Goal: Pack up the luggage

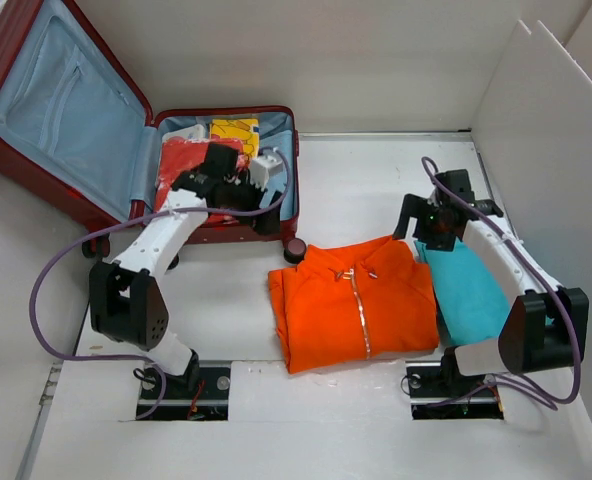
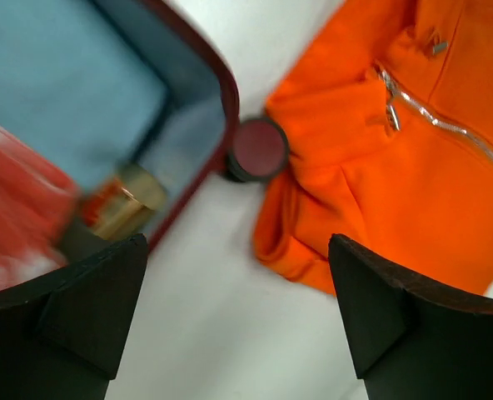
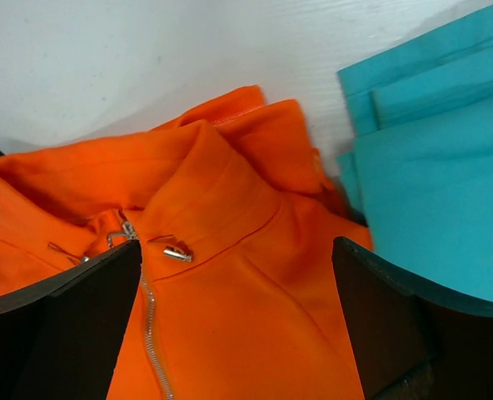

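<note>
**Q:** Where was the luggage (image 1: 66, 110), the large dark red hard-shell suitcase with pale blue lining, and why did it lie so?

**A:** It lay open at the far left of the white worktop (image 1: 226, 310). The lid was propped back and the tray faced up, presumably so that items could be lowered in from above. A crumpled red garment (image 1: 181, 160) and a yellow packet (image 1: 234, 130) lay in the tray.

**Q:** How did the left claw (image 2: 238, 242) stand?

**A:** Its fingers were spread wide with nothing between them. It hovered above the near right corner of the tray, over the rim and a small black wheel with a red hub (image 2: 259, 148).

**Q:** And the right claw (image 3: 236, 246)?

**A:** It was likewise wide open and empty, poised above the collar of the folded orange zip-front jacket (image 1: 351, 305). The jacket lay on the worktop just beside that wheel. The position suggests the jacket was the next item to pack, and the collar offered a thick fold to pinch.

**Q:** What else awaited packing?

**A:** A folded teal garment (image 1: 471, 290) lay against the jacket's right edge, near the right arm.
</note>
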Robot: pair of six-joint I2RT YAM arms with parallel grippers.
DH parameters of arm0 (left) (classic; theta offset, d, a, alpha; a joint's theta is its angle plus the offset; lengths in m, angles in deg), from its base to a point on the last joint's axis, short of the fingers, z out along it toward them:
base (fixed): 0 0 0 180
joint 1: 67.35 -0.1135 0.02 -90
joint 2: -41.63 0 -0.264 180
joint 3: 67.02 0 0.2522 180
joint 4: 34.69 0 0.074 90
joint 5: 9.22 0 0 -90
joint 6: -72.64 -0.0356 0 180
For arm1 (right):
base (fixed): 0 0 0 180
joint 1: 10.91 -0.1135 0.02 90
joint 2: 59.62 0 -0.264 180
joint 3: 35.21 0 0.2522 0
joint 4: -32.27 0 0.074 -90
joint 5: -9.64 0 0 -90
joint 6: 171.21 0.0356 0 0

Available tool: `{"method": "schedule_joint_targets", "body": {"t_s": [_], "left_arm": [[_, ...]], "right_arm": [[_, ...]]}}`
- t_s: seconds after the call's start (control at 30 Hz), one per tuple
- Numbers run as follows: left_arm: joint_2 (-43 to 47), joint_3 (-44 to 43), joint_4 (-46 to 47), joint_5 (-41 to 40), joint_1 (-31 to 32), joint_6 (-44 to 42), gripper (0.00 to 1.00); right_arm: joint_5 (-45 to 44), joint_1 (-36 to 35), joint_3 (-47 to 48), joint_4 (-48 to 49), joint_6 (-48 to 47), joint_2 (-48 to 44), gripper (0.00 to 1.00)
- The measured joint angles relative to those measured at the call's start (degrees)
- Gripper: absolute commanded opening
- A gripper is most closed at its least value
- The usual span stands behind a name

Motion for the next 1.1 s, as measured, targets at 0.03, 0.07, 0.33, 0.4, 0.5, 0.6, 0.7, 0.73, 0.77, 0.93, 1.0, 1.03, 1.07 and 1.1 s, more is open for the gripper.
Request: {"method": "schedule_joint_targets", "body": {"t_s": [0.03,0.07,0.33,0.4,0.5,0.6,0.7,0.73,0.77,0.93,1.0,1.03,1.07,1.1], "left_arm": [[0.5,4.0,0.8,-0.2,0.2,3.0,0.89],[0.9,7.5,2.0,-0.4,0.2,6.3,0.89],[4.6,20.6,12.7,-4.8,-0.2,29.3,1.00],[7.3,24.1,14.5,-4.7,0.3,32.5,1.00],[11.4,30.1,17.2,-3.3,0.5,37.0,1.00],[14.0,36.8,19.3,-2.3,1.4,40.0,1.00],[14.6,42.8,21.0,-1.4,3.8,42.6,1.00],[15.0,44.7,21.6,-1.1,4.4,43.3,1.00],[15.8,46.6,22.5,-0.7,5.0,43.9,1.00],[21.6,54.3,27.1,-0.5,6.0,47.3,1.00],[22.3,56.1,30.7,-0.3,6.6,48.7,1.00],[21.9,56.6,32.5,0.0,7.0,49.2,1.00],[21.1,56.8,34.5,0.4,7.3,49.7,1.00],[20.1,56.8,36.2,0.8,7.8,50.0,1.00]], "right_arm": [[-0.3,-1.3,0.0,-0.2,0.4,0.0,1.00],[-0.7,-2.3,0.0,-0.4,0.9,0.0,1.00],[-4.7,-8.6,0.0,-2.9,4.3,-0.4,0.93],[-4.4,-12.0,-0.2,-2.8,5.4,-1.4,0.89],[-2.7,-19.2,-0.9,-1.9,7.7,-3.7,0.85],[-1.5,-26.2,-2.6,-0.6,11.2,-5.9,0.83],[-1.0,-30.4,-4.7,0.7,14.6,-6.8,0.71],[-1.0,-31.4,-5.5,1.5,15.8,-6.7,0.68],[-1.0,-32.3,-6.6,2.4,16.9,-6.7,0.62],[0.4,-36.9,-12.8,8.8,22.1,-5.3,0.47],[1.0,-38.4,-15.2,11.8,24.0,-3.5,0.37],[1.2,-38.9,-16.0,12.8,24.6,-2.5,0.32],[1.6,-39.3,-16.8,13.8,25.3,-1.3,0.27],[1.9,-39.6,-17.4,15.0,25.9,-0.3,0.20]]}}
